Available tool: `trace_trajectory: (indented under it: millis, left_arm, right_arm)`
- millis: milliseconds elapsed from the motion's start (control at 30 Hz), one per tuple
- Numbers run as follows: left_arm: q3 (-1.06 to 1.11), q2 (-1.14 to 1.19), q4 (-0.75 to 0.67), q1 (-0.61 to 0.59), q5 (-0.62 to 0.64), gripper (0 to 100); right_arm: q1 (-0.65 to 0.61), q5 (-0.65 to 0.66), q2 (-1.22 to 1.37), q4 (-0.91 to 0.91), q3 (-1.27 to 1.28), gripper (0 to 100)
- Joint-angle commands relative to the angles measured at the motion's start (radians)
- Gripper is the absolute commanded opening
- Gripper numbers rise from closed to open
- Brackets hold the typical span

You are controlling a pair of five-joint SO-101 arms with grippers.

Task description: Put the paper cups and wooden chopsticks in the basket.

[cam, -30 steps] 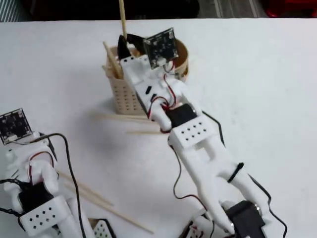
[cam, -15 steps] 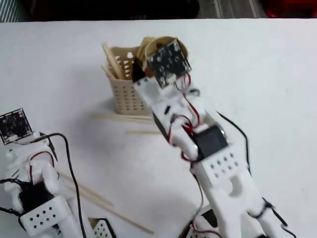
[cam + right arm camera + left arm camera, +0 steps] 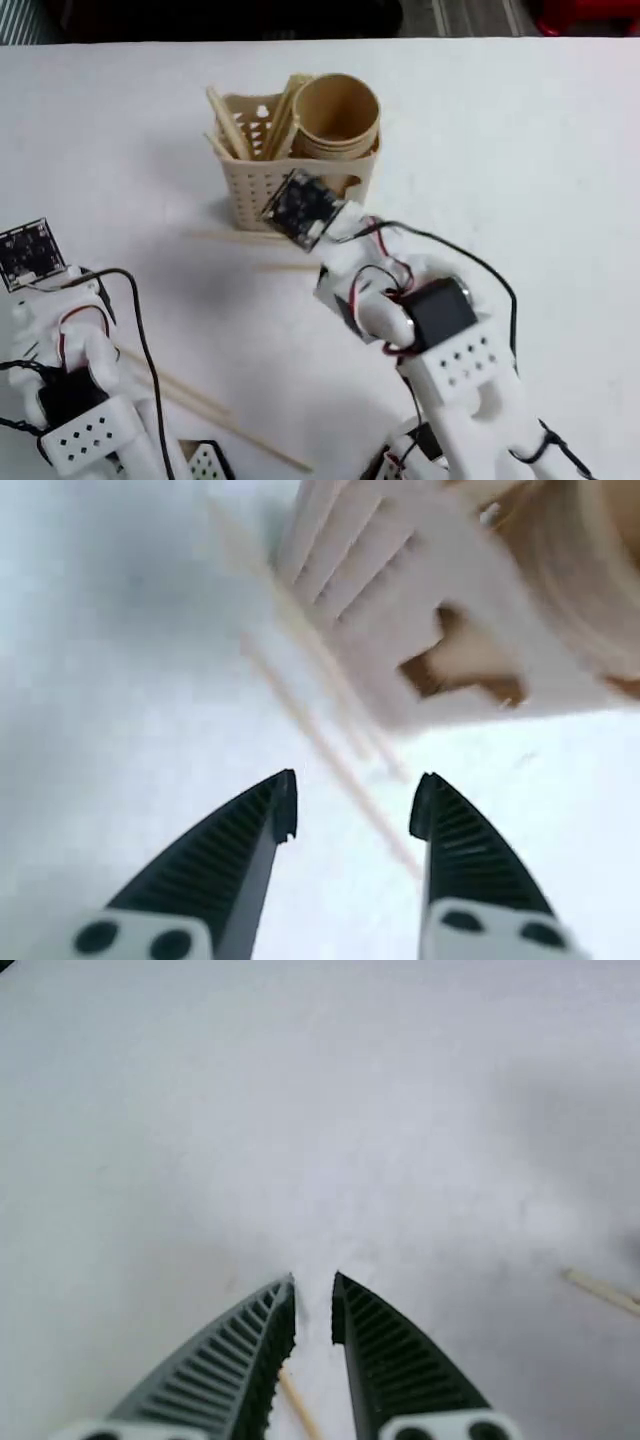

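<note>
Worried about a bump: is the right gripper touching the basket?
Apart. Right wrist view shows bare table between the open right gripper and the basket.

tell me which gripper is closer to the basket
Right. The right gripper hangs just in front of the basket, over the loose chopsticks at its base. The left gripper is well away, low over the table above another chopstick.
</note>
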Motion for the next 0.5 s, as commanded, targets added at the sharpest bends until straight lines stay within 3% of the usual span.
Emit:
trace_trajectory:
  millis: [0,167,467]
  left_arm:
    - [-0.005,-0.013,-0.021,-0.004,0.008,8]
    - [-0.005,-0.013,-0.021,-0.004,0.008,8]
    - [-0.005,-0.013,-0.021,-0.004,0.008,8]
  right_arm:
    - [0.015,0.094,0.024,0.012,0.078,19.0]
    - [0.022,0.265,0.084,0.01,0.192,19.3]
    - [0.182,0.566,0.318,-0.097,0.153,19.4]
